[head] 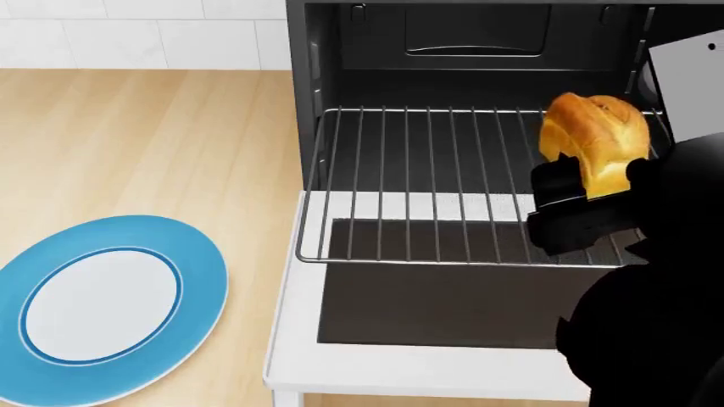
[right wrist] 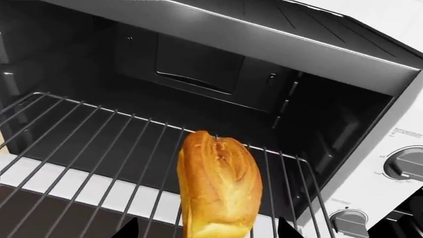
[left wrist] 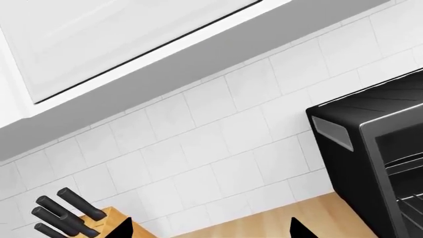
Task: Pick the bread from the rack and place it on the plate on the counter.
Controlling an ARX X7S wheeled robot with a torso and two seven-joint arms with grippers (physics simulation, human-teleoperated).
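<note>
The bread (head: 594, 140), a golden-brown domed loaf, stands on the right end of the silver wire rack (head: 430, 186), which is pulled partly out of the open black toaster oven (head: 476, 51). My right gripper (head: 598, 185) is open, with one finger on each side of the loaf and a gap on both sides. The right wrist view shows the bread (right wrist: 219, 183) on the rack (right wrist: 99, 148) between the fingers of the right gripper (right wrist: 206, 229). The blue-rimmed plate (head: 206, 280) lies on the counter (head: 136, 144) at the lower left. My left gripper (left wrist: 211, 229) is open and empty, out of the head view.
The oven's door (head: 430, 339) lies folded down in front of the rack, next to the plate. Control knobs (right wrist: 403, 163) are on the oven's right side. The left wrist view shows a knife block (left wrist: 79, 218), the tiled wall and the black oven (left wrist: 377, 148).
</note>
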